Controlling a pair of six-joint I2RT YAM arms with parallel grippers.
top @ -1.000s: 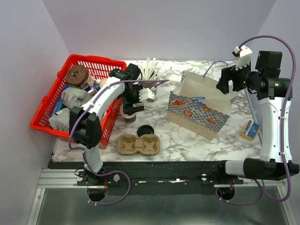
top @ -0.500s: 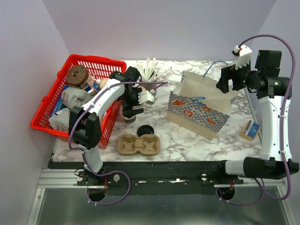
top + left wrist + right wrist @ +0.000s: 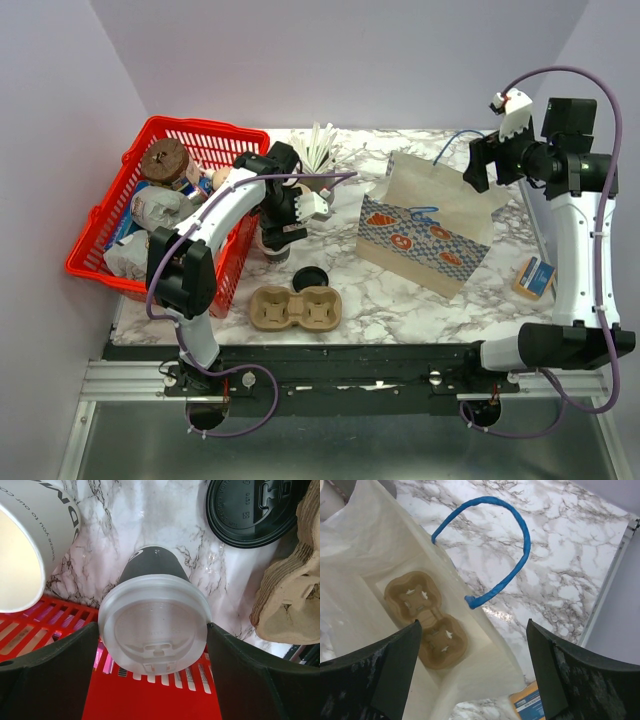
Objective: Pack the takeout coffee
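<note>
Left of the paper bag (image 3: 425,235), the takeout coffee (image 3: 155,572) stands on the worktop (image 3: 390,300). The left end effector (image 3: 153,627) has dropped and narrowed, its fingers (image 3: 60,670) now touching the lid's rim, so lifting looks next. Over the bag, the right end effector (image 3: 472,625) gapes wide, empty.

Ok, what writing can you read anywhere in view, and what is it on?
"to our co": small print on the cream cup, cut off at both ends; the larger letters beside it are cropped.
Black lid: embossed marks, too small to read.
Coffee lid: embossed marks, unreadable.
Bag: no writing seen, just a blue cord handle.
Box: label too small.
</note>
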